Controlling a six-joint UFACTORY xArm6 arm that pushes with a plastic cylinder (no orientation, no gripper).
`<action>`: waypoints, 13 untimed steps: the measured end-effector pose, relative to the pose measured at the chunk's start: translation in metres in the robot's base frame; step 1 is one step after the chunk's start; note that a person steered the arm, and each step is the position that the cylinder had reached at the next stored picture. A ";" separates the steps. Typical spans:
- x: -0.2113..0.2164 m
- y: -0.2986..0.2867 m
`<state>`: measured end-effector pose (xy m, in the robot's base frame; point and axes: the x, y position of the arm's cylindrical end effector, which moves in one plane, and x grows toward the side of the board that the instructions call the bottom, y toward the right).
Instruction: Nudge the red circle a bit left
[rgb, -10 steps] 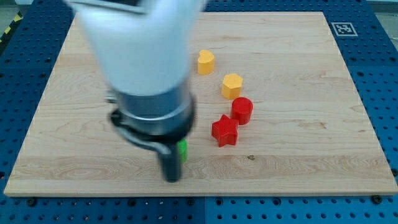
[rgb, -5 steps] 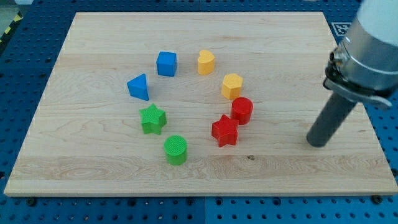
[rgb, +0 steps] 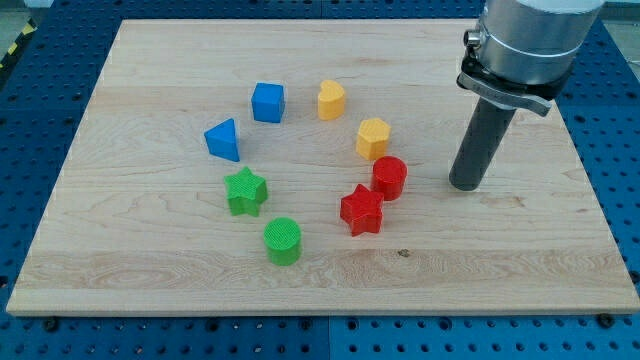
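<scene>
The red circle (rgb: 389, 178) stands on the wooden board (rgb: 150, 270), right of the view's centre. It touches or nearly touches the red star (rgb: 361, 210) at its lower left and sits just below the yellow hexagon (rgb: 373, 138). My tip (rgb: 466, 185) rests on the board to the right of the red circle, a clear gap away and at about the same height in the view. The dark rod rises from it to the arm at the view's top right.
The blocks form a ring: yellow heart (rgb: 331, 100), blue cube (rgb: 268, 102), blue triangle (rgb: 223, 140), green star (rgb: 245, 192) and green circle (rgb: 283, 241). A marker tag (rgb: 553, 45) sits at the board's top right corner.
My tip swept from the view's lower left, near the green circle, across to the right side, then moved up and left toward the red circle. No block has moved.
</scene>
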<state>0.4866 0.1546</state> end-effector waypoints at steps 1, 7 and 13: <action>0.000 -0.006; 0.004 -0.038; 0.006 -0.053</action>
<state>0.4926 0.1014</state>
